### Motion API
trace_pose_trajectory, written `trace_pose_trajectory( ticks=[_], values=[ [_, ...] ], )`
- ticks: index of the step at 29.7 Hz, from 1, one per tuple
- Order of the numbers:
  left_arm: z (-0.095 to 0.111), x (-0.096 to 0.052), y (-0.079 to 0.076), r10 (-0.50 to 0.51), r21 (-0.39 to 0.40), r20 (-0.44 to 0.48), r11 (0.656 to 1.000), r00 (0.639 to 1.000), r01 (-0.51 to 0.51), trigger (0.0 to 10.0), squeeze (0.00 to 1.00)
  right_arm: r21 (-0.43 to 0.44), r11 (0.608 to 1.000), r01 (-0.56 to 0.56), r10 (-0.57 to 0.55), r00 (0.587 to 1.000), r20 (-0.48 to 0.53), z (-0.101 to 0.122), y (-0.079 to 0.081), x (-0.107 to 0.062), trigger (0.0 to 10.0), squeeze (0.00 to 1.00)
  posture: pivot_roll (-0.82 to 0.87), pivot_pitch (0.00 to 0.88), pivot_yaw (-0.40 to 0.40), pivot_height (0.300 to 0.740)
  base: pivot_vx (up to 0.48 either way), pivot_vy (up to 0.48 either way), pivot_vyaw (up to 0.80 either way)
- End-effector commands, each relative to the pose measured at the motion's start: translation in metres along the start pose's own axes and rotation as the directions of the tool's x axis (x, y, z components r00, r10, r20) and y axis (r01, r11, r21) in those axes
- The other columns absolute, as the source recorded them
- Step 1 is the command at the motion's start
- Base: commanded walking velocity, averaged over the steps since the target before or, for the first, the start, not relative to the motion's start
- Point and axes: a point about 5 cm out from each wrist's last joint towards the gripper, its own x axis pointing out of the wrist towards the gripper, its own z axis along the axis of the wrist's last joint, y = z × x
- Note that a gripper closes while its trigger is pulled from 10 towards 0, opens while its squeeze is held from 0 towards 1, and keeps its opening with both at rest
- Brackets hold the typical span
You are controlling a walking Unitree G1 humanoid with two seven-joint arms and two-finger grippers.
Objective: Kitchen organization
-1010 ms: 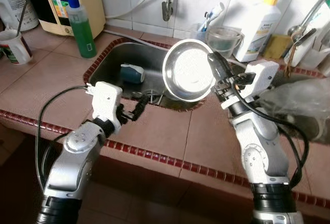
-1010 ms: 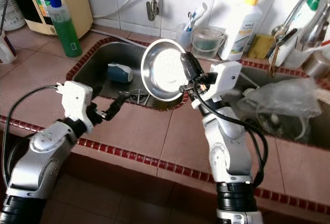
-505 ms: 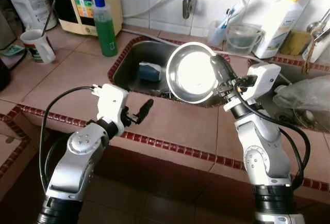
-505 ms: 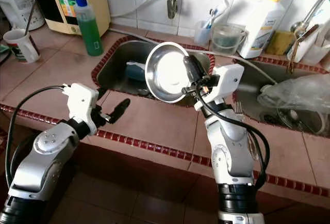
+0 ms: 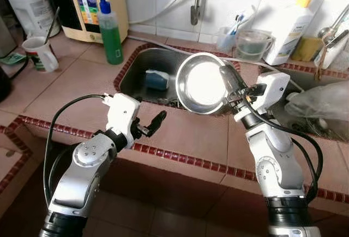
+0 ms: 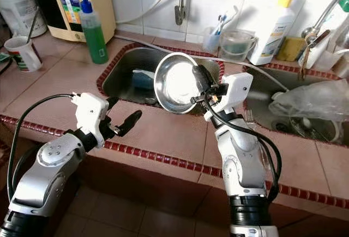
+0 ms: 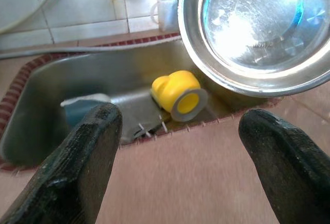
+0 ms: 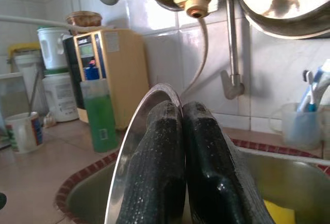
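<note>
A shiny steel bowl (image 5: pixel 200 82) is held tilted on edge over the near right corner of the sink (image 5: pixel 143 65). My right gripper (image 5: pixel 227 80) is shut on its rim; in the right wrist view both fingers (image 8: pixel 154 182) press together on the rim (image 8: pixel 135 154). My left gripper (image 5: pixel 150 124) hovers open over the tiled counter in front of the sink, nothing between its fingers (image 7: pixel 77 172). In the basin lie a yellow cup (image 7: pixel 180 96) on its side and a blue sponge-like item (image 5: pixel 156 78).
A green soap bottle (image 5: pixel 110 32), a white mug (image 5: pixel 38 53) and a yellow dispenser (image 5: pixel 97 2) stand at the back left. A tap (image 5: pixel 194 7) hangs over the sink. A measuring cup (image 5: pixel 252 43), a white bottle (image 5: pixel 284 29) and a plastic bag (image 5: pixel 322 103) sit on the right.
The whole picture has shifted, so the camera moved. The bowl stays in my right gripper over the sink corner, and my left gripper stays open in front of the sink.
</note>
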Motion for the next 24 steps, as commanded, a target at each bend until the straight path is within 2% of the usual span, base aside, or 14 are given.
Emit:
trace_pose_trajectory(
  ticks=[1,12,15,24],
  values=[
    [0.0063,0.0001,-0.0022,-0.018,0.028,0.020,0.999,1.000,0.017,10.0,0.00,-0.012,1.000,-0.008,0.008,1.000,0.006,0.0015,-0.0005,-0.0003,10.0,0.00,-0.06,0.062,-0.014,0.740,0.356,0.000,0.00],
    [0.0067,0.0005,-0.0037,-0.025,0.032,0.026,0.999,0.999,0.024,10.0,0.00,-0.017,1.000,-0.015,0.015,1.000,-0.001,0.0002,-0.0003,-0.0007,10.0,0.00,-0.06,0.059,-0.020,0.740,0.355,0.000,0.00],
    [0.0099,0.0000,-0.0046,-0.005,0.015,0.061,1.000,0.998,0.004,10.0,0.00,-0.019,1.000,-0.017,0.017,1.000,-0.006,-0.0001,-0.0004,-0.0013,10.0,0.00,-0.07,0.060,-0.022,0.740,0.000,0.000,0.00],
    [0.0104,-0.0027,-0.0072,-0.018,0.022,0.072,1.000,0.997,0.016,10.0,0.00,-0.022,1.000,-0.011,0.010,1.000,-0.028,-0.0035,-0.0039,-0.0031,10.0,0.00,-0.07,0.070,-0.024,0.740,0.000,0.000,0.00]
  ],
)
